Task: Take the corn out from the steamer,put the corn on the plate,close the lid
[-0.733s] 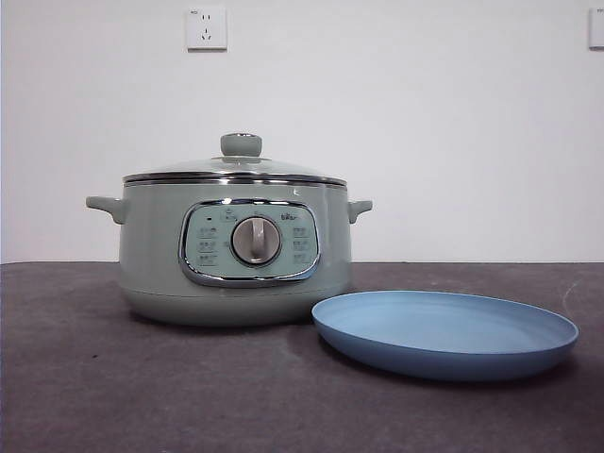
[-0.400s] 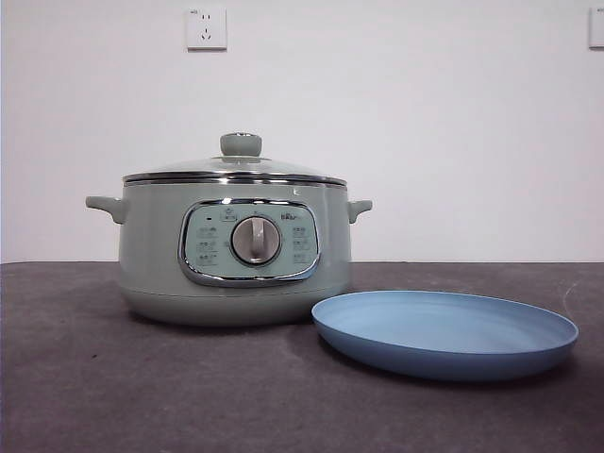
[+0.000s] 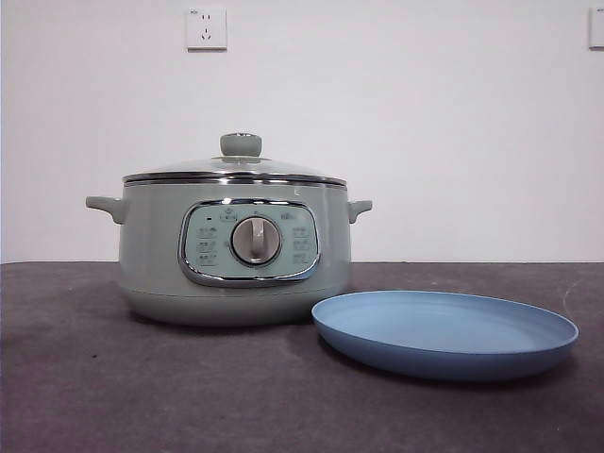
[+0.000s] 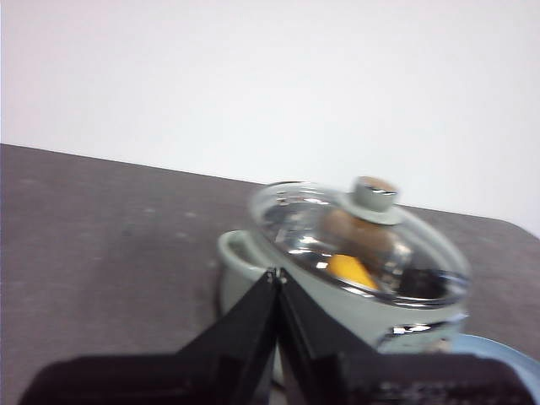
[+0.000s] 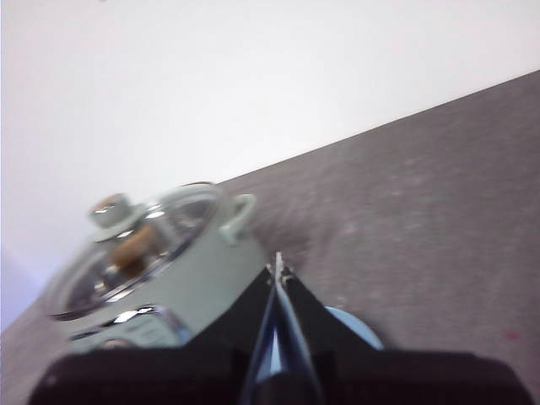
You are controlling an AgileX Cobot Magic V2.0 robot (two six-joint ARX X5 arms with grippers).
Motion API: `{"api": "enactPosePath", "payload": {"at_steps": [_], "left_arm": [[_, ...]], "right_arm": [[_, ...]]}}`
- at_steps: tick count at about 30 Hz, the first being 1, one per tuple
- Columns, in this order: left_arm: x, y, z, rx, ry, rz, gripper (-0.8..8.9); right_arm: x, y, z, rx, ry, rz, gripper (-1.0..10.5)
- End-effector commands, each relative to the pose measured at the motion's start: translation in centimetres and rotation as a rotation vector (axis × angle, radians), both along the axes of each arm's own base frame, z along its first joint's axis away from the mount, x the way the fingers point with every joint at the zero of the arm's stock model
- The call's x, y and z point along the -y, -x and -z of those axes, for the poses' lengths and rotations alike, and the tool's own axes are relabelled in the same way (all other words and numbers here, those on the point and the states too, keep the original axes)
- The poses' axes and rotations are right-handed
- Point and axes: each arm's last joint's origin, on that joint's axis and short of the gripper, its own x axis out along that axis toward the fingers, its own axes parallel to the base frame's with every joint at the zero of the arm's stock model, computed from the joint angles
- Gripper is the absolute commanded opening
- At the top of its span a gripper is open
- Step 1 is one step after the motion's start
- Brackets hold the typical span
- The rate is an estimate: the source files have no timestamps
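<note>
Sage-green steamer [image 3: 234,250] sits left of centre on the dark table [image 3: 94,377], open tabletop out to its left. The glass lid [image 3: 236,170] is seated on its rim, and through it the left wrist view catches the yellow corn [image 4: 350,270] inside. Just right, the blue plate [image 3: 445,333] lies bare, its rim close by the pot's base. Left gripper [image 4: 277,274] and right gripper [image 5: 278,261] both hang above, jaws pressed together, holding nothing. A wall socket [image 3: 207,28] sits behind.
</note>
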Motion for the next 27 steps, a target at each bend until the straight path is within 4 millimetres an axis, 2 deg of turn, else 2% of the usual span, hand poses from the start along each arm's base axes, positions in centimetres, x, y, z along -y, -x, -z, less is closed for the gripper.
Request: {"api": "enactPosePath", "payload": {"at_steps": [1, 9, 15, 21, 27], "left_arm": [[0.1, 0.0, -1.3, -0.028, 0.014, 0.051, -0.07], [0.7, -0.9, -6.3, -0.124, -0.002, 0.258, -0.07], [1.0, -2.2, -9.6, -0.182, -0.020, 0.406, -0.07], [1.2, -2.7, -12.2, -0.225, -0.059, 0.477, -0.07], [1.2, -2.6, -13.2, -0.274, -0.078, 0.507, -0.04]], "right_arm": [[-0.2, -0.4, -2.4, -0.001, 0.011, -0.069, -0.1], [-1.0, -2.1, -9.2, -0.079, 0.172, -0.318, -0.1], [-1.8, -2.8, -13.3, -0.141, 0.309, -0.461, -0.1], [-2.7, -3.3, -15.4, -0.249, 0.408, -0.592, -0.1], [-3.6, -3.8, -15.6, -0.296, 0.431, -0.669, -0.1]]}}
